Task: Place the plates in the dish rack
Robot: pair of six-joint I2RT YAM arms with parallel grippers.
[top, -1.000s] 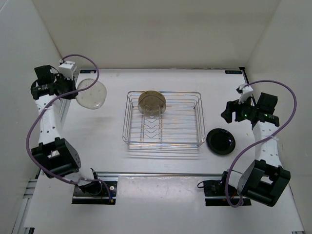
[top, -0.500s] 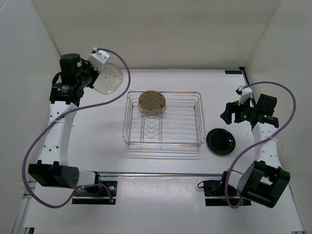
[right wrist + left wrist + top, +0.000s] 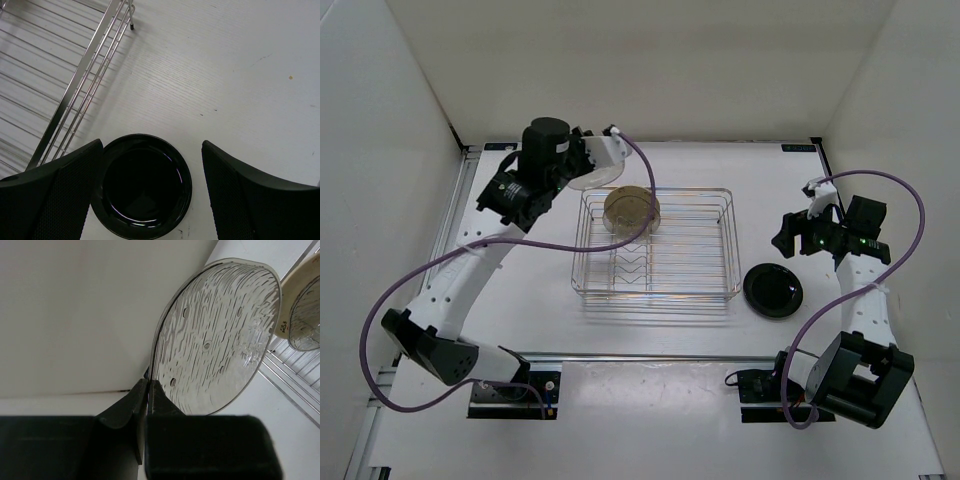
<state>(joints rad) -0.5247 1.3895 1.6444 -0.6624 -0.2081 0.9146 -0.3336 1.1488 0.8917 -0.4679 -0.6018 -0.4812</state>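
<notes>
While my left fingers (image 3: 117, 417) pinch the rim of the clear textured round plate (image 3: 215, 335) by the back-left corner of the chrome wire dish rack (image 3: 655, 295), I'd keep it upright and aim for a slot beside the tan round plate (image 3: 632, 210). Meanwhile my right fingers (image 3: 60, 200) gape wide.

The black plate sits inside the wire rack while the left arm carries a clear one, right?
No: the top view shows the black plate lying beside the dish rack, not inside. The left gripper does carry the clear plate.
</notes>
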